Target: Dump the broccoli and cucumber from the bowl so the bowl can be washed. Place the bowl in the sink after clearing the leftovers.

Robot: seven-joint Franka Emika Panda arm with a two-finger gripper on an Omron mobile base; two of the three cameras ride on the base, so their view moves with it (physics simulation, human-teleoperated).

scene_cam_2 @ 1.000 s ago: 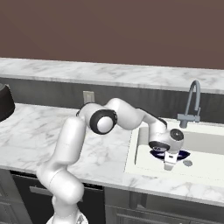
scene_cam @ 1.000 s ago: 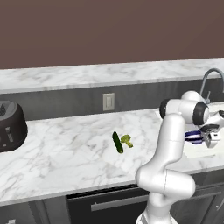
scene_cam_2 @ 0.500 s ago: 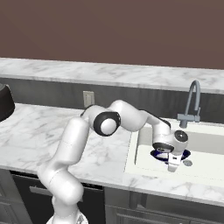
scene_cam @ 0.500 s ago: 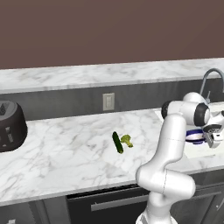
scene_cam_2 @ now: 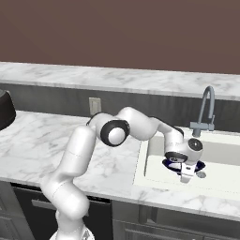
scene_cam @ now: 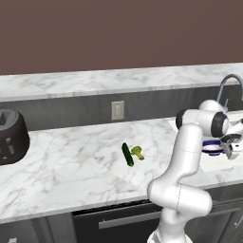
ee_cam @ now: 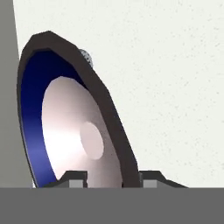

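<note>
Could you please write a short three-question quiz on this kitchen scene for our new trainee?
1. True or false: the cucumber and broccoli lie in the bowl.
2. Where is the bowl? A) on the counter B) in the sink C) on the toaster
3. Fill in: in the hand view, the rim of the bowl stands between the two ____ of the hand.

Key
1. False; both lie on the counter, side by side.
2. B; it sits in the sink under the hand.
3. Fingertips; one is on each side of the rim.
</note>
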